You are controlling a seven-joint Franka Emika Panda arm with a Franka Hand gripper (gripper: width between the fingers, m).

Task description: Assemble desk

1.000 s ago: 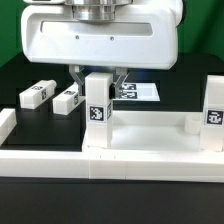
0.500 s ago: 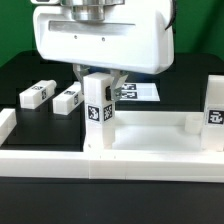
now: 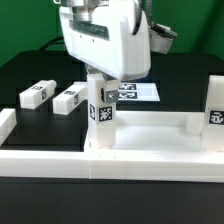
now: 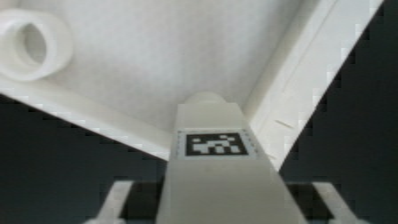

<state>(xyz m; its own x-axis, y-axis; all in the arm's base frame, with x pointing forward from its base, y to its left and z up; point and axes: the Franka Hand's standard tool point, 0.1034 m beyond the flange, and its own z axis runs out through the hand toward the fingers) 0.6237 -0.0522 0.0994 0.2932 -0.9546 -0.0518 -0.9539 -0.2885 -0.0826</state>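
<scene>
The desk tabletop point(image 3: 150, 140) lies as a white shallow tray at the front of the exterior view. A white leg block point(image 3: 101, 108) with a square tag stands upright at its left corner. My gripper point(image 3: 103, 82) comes down from above and is shut on this leg's top. In the wrist view the leg point(image 4: 217, 160) runs between my fingers point(image 4: 121, 200) toward the tabletop's inner face point(image 4: 143, 85), beside its rim point(image 4: 311, 70). A second leg point(image 3: 214, 110) stands upright at the tabletop's right end. Two loose legs point(image 3: 35, 94) point(image 3: 67, 99) lie on the black table behind.
The marker board point(image 3: 137, 92) lies flat behind the held leg. White border rails run along the front point(image 3: 50, 162) and at the exterior view's left point(image 3: 6, 124). A round hole point(image 4: 31, 48) shows in the tabletop in the wrist view.
My hand has turned about its upright axis while staying over the same corner. The held leg has turned a lot with it. The other legs have not moved.
</scene>
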